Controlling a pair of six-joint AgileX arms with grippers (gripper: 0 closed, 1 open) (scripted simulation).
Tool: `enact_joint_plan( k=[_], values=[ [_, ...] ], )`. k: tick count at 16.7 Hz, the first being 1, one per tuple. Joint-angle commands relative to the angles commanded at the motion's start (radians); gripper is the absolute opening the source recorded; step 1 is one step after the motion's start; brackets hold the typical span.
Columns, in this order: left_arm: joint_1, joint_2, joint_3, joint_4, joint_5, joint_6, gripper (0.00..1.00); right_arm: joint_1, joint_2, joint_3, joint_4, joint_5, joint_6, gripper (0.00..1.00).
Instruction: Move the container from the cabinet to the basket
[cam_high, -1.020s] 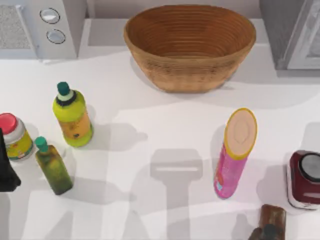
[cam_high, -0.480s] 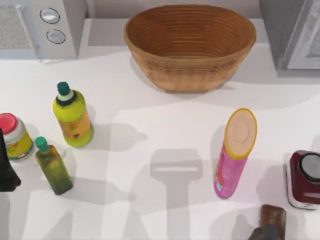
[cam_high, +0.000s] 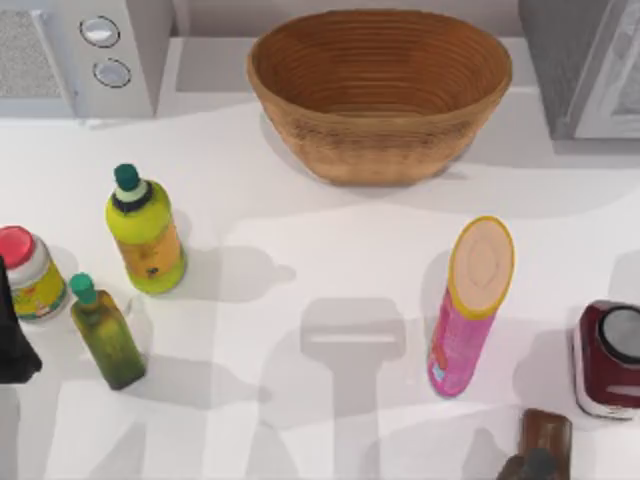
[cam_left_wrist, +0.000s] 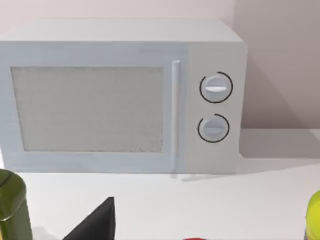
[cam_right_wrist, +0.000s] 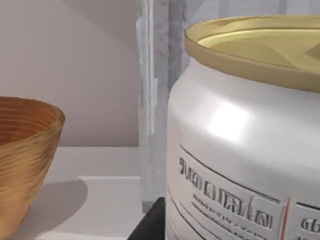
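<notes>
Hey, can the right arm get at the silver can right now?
Yes: the right wrist view has the can already held in the right gripper, beside the cabinet door edge.

Container (cam_right_wrist: 240, 150): silver metal can, gold-rimmed top, small print and thin red line on label; upright, close before right wrist camera, cabinet frame (cam_right_wrist: 150, 100) just behind.
Cabinet (cam_high: 580, 65): grey boxy unit, pale framed door, table's far right corner.
Basket (cam_high: 380, 90): brown woven wicker, oval, ridged coils, upright, far centre of table, interior bare.
</notes>
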Motion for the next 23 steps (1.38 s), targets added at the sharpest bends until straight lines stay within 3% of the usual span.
enact_joint_plan(
  k=[15, 23],
  values=[
    [0.0, 0.0, 0.0, 0.0, 0.0, 0.0, 1.0, 0.438, 1.423, 0.949, 0.437, 0.455, 0.013, 0.0],
    [0.0, 0.0, 0.0, 0.0, 0.0, 0.0, 1.0, 0.577, 1.865, 1.25, 0.576, 0.599, 0.017, 0.0]
  ],
)
